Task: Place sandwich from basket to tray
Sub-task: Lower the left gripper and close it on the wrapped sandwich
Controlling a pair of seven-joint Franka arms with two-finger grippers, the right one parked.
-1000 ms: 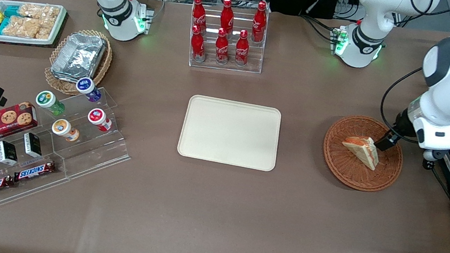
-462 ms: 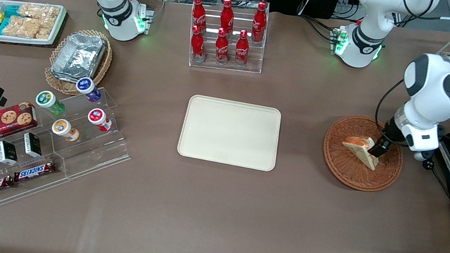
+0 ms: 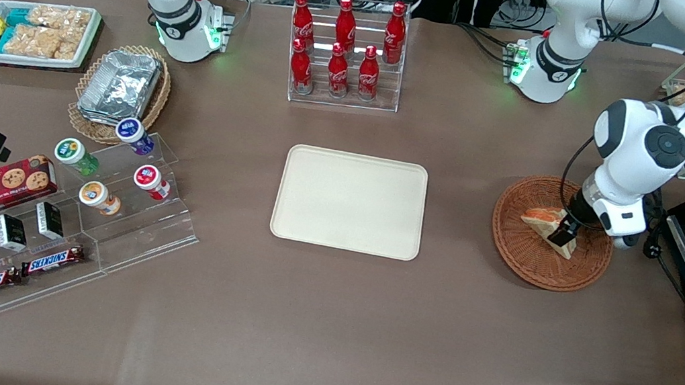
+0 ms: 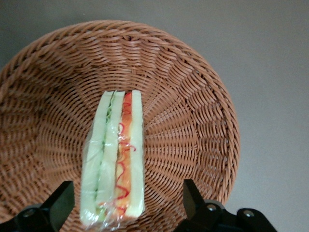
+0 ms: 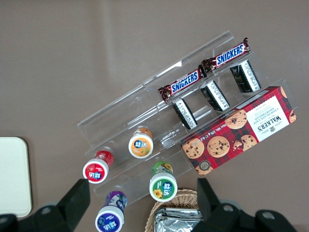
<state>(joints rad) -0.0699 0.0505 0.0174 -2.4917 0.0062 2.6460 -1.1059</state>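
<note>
white arm, black end effector (image 3: 562, 233).

Reddish-brown woven basket (image 4: 193, 96) holds cream sandwich (image 4: 116, 159) striped green and orange-red.

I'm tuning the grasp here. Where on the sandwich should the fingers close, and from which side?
Probably from above, across its two flat bread faces: the sandwich stands on edge in the basket, and the open gripper already straddles it.

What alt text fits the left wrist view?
The hand hangs open over a sandwich lying in a round wicker basket, one finger on each side of the wedge. Plain brown table surrounds the basket.
</note>
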